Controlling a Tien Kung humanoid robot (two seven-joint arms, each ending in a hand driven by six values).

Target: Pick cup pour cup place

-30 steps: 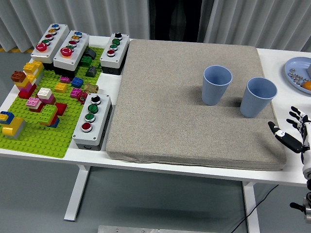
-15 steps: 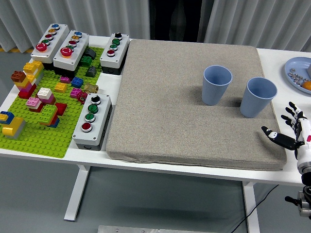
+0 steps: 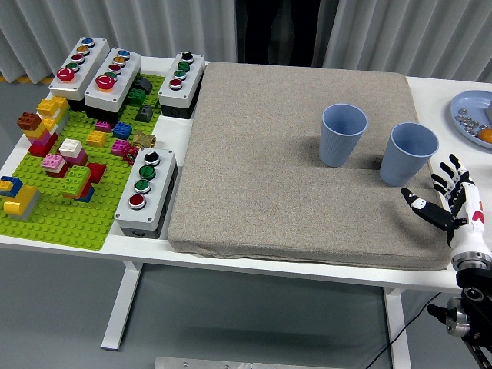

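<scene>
Two blue cups stand upright on the grey mat (image 3: 292, 161). The left cup (image 3: 342, 135) is near the mat's middle right. The right cup (image 3: 410, 154) is close to the mat's right edge. My right hand (image 3: 440, 196) comes in from the lower right with its fingers spread and holds nothing. It is just below and to the right of the right cup, not touching it. My left hand is out of view.
A green brick baseplate (image 3: 61, 207) with several coloured bricks and several grey button boxes (image 3: 146, 192) fill the table's left side. A blue plate (image 3: 473, 115) with small items sits at the far right edge.
My right hand has moved up and to the left, from the table's right edge toward the right cup. The cups have not moved.
</scene>
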